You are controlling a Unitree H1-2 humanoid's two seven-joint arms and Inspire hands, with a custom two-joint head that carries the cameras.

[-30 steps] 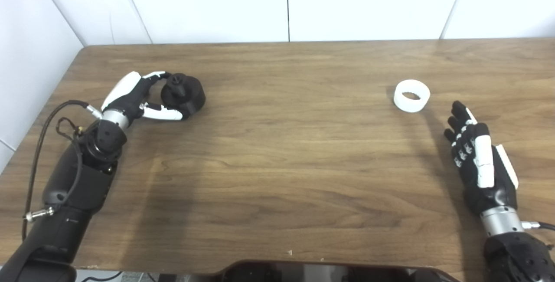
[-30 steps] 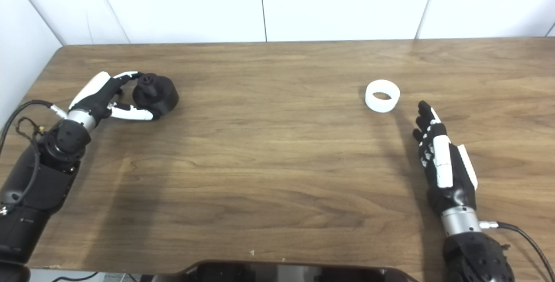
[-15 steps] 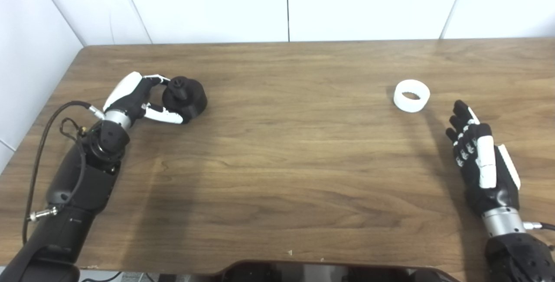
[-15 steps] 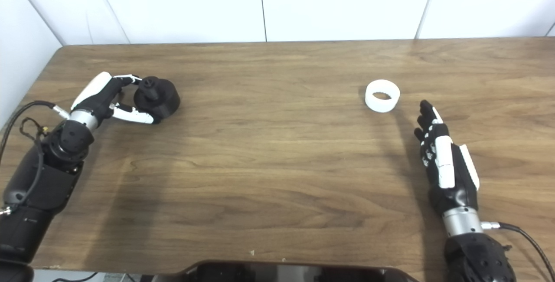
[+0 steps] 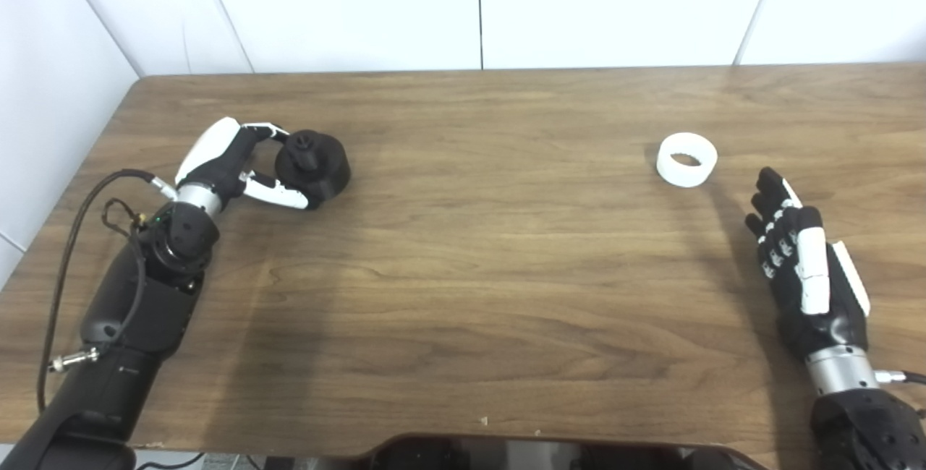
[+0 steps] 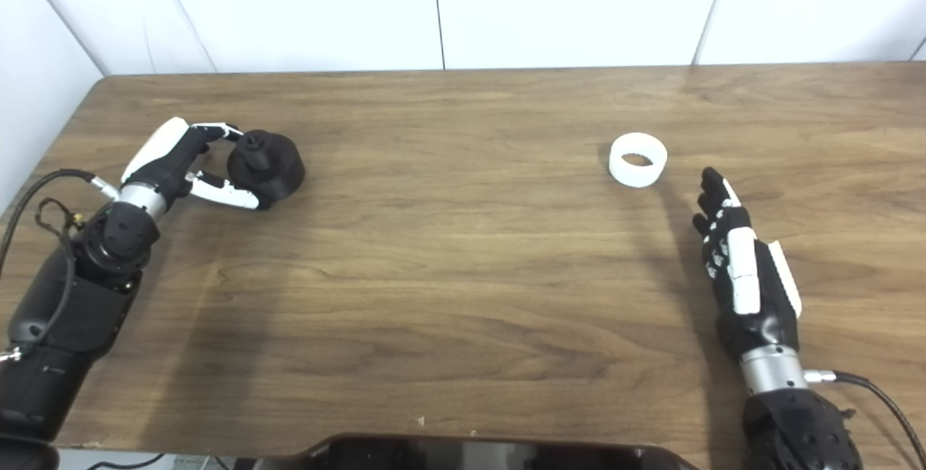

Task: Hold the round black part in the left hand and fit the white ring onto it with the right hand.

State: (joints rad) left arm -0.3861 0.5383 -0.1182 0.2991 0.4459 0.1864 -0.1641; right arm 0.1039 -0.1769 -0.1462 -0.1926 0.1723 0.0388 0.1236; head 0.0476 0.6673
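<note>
Black round part (image 5: 316, 166), clasped in my left robot hand (image 5: 233, 166), had shifted slightly along the worktop (image 5: 463, 275) while my open right robot hand (image 5: 806, 267) waited near the white ring (image 5: 687, 159).

Bare table (image 5: 477, 253) lies wide between the black part (image 5: 316, 165) and the white ring (image 5: 687, 159) (nothing sits there); right hand (image 5: 806, 267) near the ring.

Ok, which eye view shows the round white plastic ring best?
Neither is clearly better. In the right eye view the round white plastic ring lies nearer the frame's centre; the left eye view shows it equally unobstructed, further right.
</note>
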